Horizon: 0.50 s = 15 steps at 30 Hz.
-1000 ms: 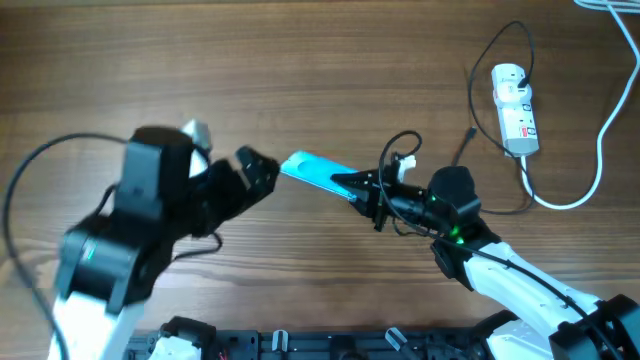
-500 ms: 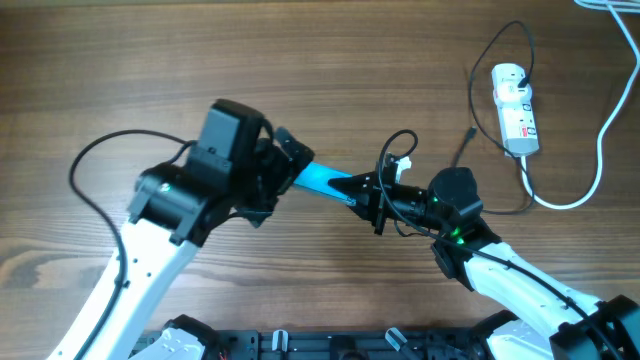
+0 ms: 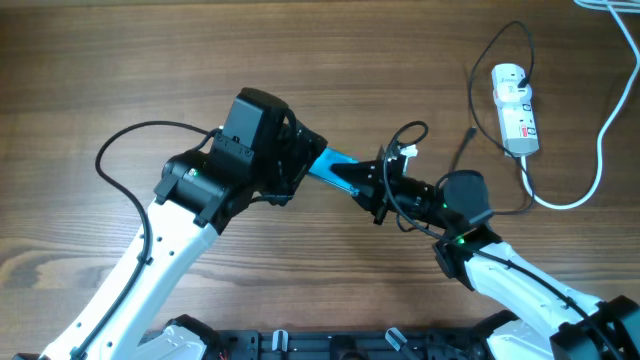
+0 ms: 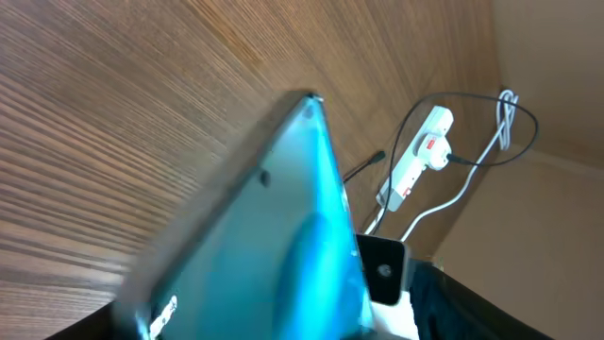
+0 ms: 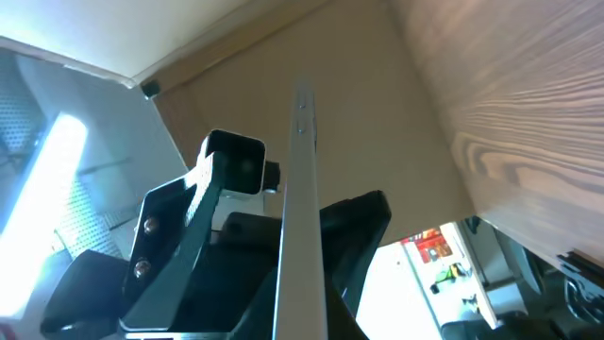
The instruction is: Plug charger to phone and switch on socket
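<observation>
The phone (image 3: 338, 167) has a cyan screen and is held off the table between the two arms. My right gripper (image 3: 362, 184) is shut on its right end. In the right wrist view the phone shows edge-on as a thin grey bar (image 5: 303, 208). My left gripper (image 3: 306, 160) is around the phone's left end with its jaws on either side; its fingers are mostly hidden under the wrist. The phone fills the lower middle of the left wrist view (image 4: 283, 236), blurred. The socket (image 3: 514, 110) lies at the far right. The charger cable loops from it, its plug tip (image 3: 469, 133) lying on the table.
The socket's thick white cord (image 3: 600, 140) curves off along the right edge. The socket (image 4: 415, 156) and the plug tip (image 4: 374, 161) also show in the left wrist view. Black arm cables loop beside both arms.
My left arm has swung right, from beside the phone's left end to over it. My right gripper has shifted the phone slightly up.
</observation>
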Motion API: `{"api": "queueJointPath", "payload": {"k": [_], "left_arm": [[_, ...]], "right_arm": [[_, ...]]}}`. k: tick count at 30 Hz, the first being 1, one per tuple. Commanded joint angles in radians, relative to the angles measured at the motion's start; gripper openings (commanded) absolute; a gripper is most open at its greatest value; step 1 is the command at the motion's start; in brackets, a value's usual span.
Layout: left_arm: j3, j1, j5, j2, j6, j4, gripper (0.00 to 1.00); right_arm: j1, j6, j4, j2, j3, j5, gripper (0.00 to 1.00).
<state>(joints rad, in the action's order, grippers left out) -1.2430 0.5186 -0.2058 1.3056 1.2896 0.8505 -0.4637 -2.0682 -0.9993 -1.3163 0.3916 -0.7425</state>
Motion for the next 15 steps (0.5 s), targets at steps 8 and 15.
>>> {"api": "queueJointPath", "payload": {"k": [8,15], "left_arm": [[-0.005,0.033,0.07,0.065,0.01,-0.055,0.43],[-0.005,0.033,0.069,0.065,0.01,-0.103,0.41]], "right_arm": [[-0.003,-0.003,-0.046,0.016,0.019,0.005,0.04],[-0.003,-0.004,0.02,0.016,0.019,0.004,0.04]]}}
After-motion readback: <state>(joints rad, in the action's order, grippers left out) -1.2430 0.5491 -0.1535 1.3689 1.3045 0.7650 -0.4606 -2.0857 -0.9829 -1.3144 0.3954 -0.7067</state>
